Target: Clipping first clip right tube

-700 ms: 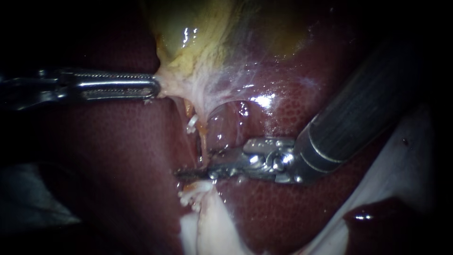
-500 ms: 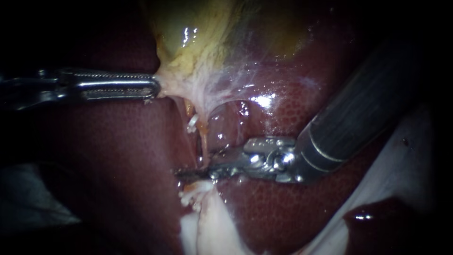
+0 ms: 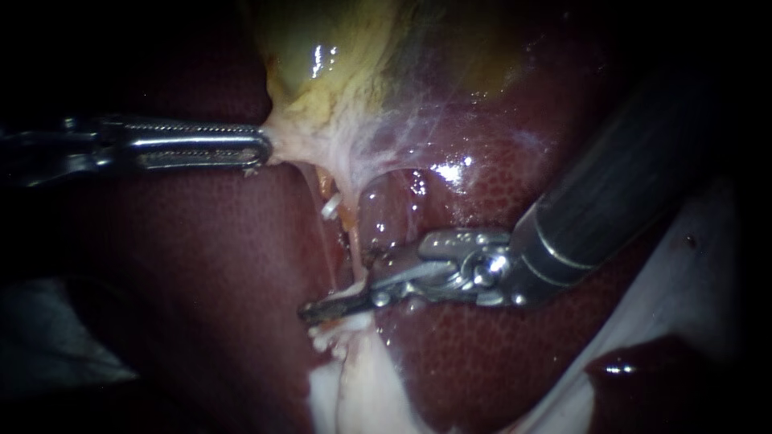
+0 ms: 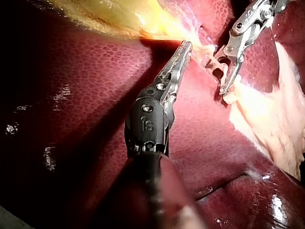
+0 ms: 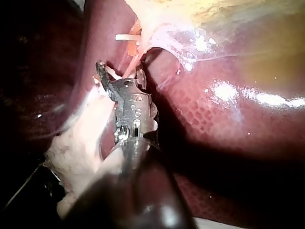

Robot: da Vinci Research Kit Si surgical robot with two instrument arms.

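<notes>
right instrument's pincer (image 3: 342, 283) now lower, astride right tube (image 3: 352, 241)

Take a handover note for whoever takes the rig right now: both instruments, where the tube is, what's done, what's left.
Left instrument: shut on the pale tissue at the edge of the gallbladder, pulling it taut.
Right instrument: open, straddling the tube over the liver.
Done: the tube is exposed and lined up.
Left: no clip shows closed on the tube at that spot; probably close, check the seat, then back off.
</notes>
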